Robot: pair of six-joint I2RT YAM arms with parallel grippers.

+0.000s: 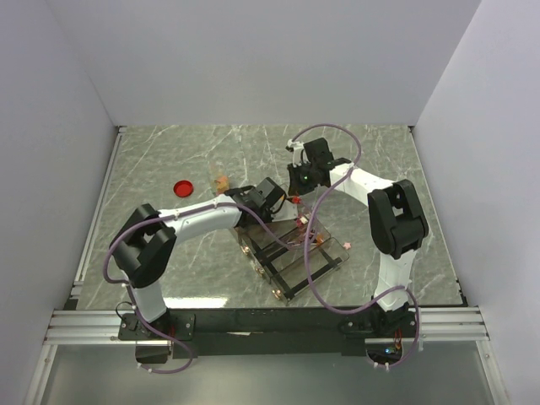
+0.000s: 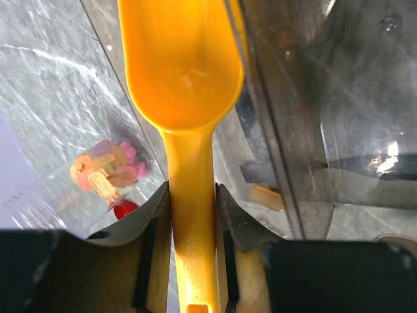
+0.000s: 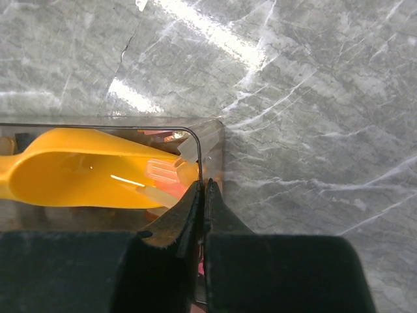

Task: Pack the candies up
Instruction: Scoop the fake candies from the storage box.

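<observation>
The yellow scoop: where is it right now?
In the left wrist view the yellow scoop is held by its handle in the left gripper, its bowl in the clear box.

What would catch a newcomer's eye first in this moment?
The bright yellow scoop stands out first: its handle is clamped in the left pincer and its bowl sits at a corner of the clear box at mid-table. The right pincer pinches that box's wall at the same corner. A red lid and a small cluster of candies lie on the table to the left.
</observation>
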